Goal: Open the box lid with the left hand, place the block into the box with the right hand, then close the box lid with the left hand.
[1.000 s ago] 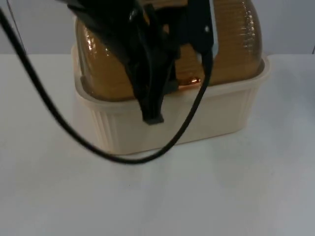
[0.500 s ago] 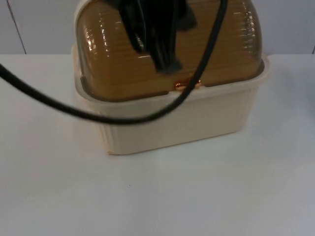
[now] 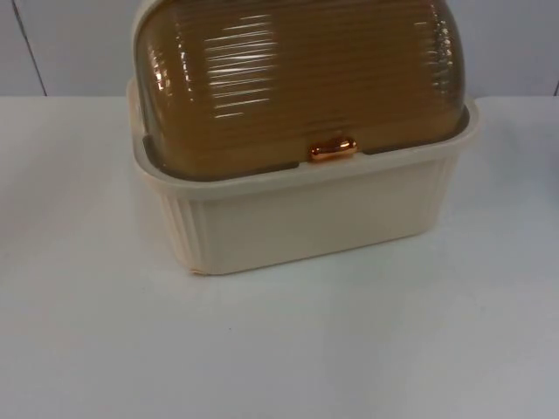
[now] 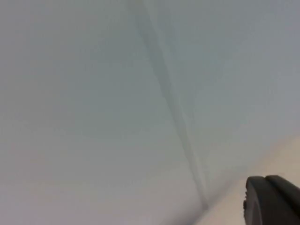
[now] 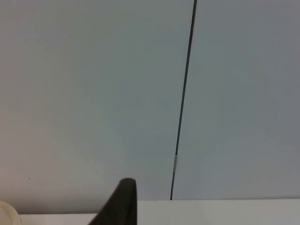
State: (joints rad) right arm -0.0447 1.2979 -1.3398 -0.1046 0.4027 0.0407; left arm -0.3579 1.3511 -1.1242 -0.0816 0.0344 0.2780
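Observation:
A cream ribbed box (image 3: 306, 218) stands at the back middle of the white table. Its amber see-through domed lid (image 3: 297, 78) is down on the rim, with the small copper handle (image 3: 333, 149) at the front edge. What lies inside is hidden by the lid. My left gripper (image 4: 272, 199) faces the grey wall, well away from the box. My right gripper (image 5: 119, 204) also faces the wall, just above the table's far edge. The left arm is moving and the right arm is still, both away from the box.
Bare white table top (image 3: 349, 349) spreads in front of and beside the box. The grey partition wall (image 5: 93, 93) rises behind it, with a dark vertical seam (image 5: 183, 103). A cream rounded edge (image 5: 7, 213) peeks in beside the right gripper.
The left arm and its cable, which hung over the lid and the box front, have pulled up and back out of the top view. The lid stays down.

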